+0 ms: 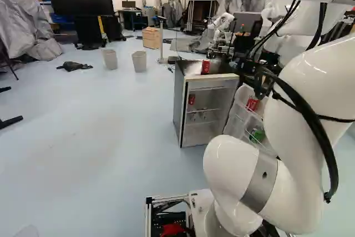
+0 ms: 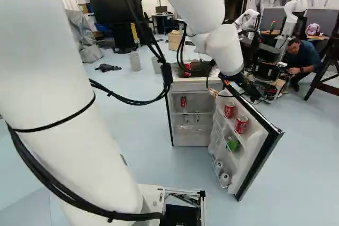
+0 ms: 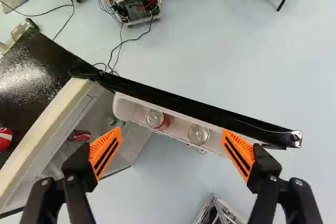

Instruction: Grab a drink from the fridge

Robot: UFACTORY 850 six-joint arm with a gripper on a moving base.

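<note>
My gripper [image 2: 241, 90] hangs over the upper part of the fridge door in the right base view. In the wrist view the gripper [image 3: 171, 134] is open, its orange pads wide apart. Two drink cans stand in the door's top shelf, seen from above: one can [image 3: 156, 119] ahead between the fingers, another can [image 3: 198, 134] nearer the finger beside the door's free end. Neither is held. The fridge [image 1: 178, 104] stands with its door [image 2: 255, 142] swung out. Lower door shelves hold a green can [image 2: 232, 144] and pale cans [image 2: 224, 179]. A red can [image 2: 183, 101] is inside.
Another red can [image 1: 206, 66] stands on the fridge's dark top [image 3: 39, 74]. The door's black upper edge [image 3: 194, 109] runs just beyond the two cans. Bins [image 1: 139, 61] and another robot [image 1: 223, 23] are farther back. A person crouches behind the door at the right.
</note>
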